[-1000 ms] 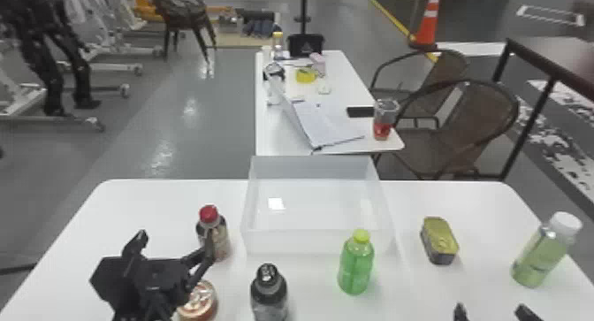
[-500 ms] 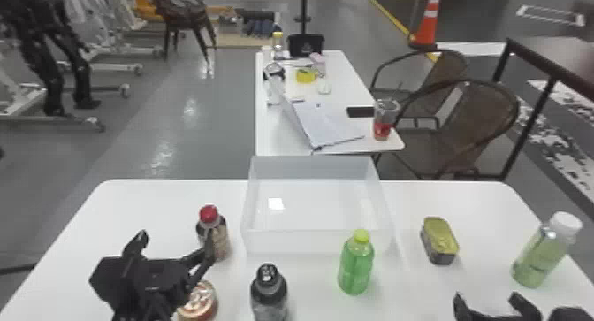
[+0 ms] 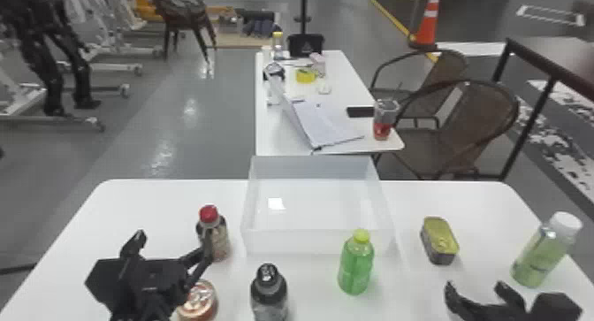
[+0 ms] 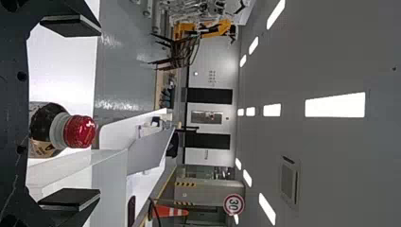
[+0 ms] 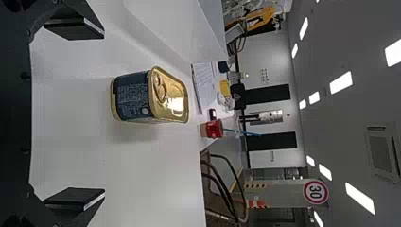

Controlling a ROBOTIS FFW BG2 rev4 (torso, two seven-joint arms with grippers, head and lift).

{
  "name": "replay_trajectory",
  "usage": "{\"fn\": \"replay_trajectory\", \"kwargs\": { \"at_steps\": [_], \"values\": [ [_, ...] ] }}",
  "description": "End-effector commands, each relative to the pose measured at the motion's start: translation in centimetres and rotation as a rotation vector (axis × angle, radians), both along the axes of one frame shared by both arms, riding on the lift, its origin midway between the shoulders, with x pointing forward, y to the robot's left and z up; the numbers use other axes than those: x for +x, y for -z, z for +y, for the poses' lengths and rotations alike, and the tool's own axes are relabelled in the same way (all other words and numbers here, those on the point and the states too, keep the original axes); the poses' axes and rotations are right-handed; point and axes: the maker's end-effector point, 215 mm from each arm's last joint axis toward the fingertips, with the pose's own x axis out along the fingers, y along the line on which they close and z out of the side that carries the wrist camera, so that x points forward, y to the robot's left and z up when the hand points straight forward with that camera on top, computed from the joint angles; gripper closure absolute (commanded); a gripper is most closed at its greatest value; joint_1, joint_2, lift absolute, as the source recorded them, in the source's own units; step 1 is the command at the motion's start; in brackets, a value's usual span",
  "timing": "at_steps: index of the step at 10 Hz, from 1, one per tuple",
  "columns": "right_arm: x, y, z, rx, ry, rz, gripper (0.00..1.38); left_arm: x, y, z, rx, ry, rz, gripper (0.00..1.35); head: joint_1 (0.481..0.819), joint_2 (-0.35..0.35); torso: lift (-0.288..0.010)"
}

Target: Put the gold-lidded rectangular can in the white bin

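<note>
Okay, so the right gripper (image 3: 475, 285) is sitting at the near right with its fingers spread well apart, and nothing is being gripped. Just beyond it, the gold-lidded rectangular can (image 3: 440, 240) is standing upright on the near table (image 3: 146, 200), lid up, touching neither finger. Left of the can, the white bin (image 3: 318, 242) is resting at the middle of the far side, with a small bright patch showing on its floor; can't tell if that's paper or glare.

At the near left, the left gripper (image 3: 173, 235) is waiting with its fingers apart too, near a red-capped bottle (image 3: 216, 242) and a round can (image 3: 201, 300). A black-capped bottle (image 3: 268, 293) is standing right of those. Green liquid is filling much of the yellow-capped bottle (image 3: 356, 267) before the bin, and a white-capped bottle (image 3: 541, 254) is holding pale green stuff at the far right.
</note>
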Motion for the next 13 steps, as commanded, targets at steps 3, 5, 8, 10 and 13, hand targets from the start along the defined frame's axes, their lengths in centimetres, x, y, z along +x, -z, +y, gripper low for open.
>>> {"fn": "replay_trajectory", "kwargs": {
  "at_steps": [3, 5, 8, 10, 13],
  "values": [
    [1.8, 0.0, 0.3, -0.017, -0.008, 0.005, 0.12, 0.1, -0.4, 0.0, -0.001, 0.001, -0.012, 0.10, 0.549, 0.000, -0.100],
    [2.8, 0.7, 0.4, -0.045, -0.025, 0.046, 0.12, 0.0, -0.9, -0.1, -0.008, 0.002, -0.033, 0.10, 0.549, 0.000, -0.100],
    [4.7, 0.1, 1.1, -0.063, -0.057, 0.049, 0.09, -0.2, -1.1, 0.1, -0.022, -0.006, -0.056, 0.11, 0.549, 0.000, -0.100],
    [5.3, 0.0, 2.3, -0.061, -0.084, 0.051, 0.06, -0.2, -1.2, 0.3, -0.027, -0.006, -0.058, 0.11, 0.549, 0.000, -0.100],
    [6.6, 0.4, 3.1, -0.052, -0.089, 0.065, 0.06, -0.2, -1.1, 0.4, -0.038, -0.005, -0.056, 0.12, 0.549, 0.000, -0.100]
  ]
}}
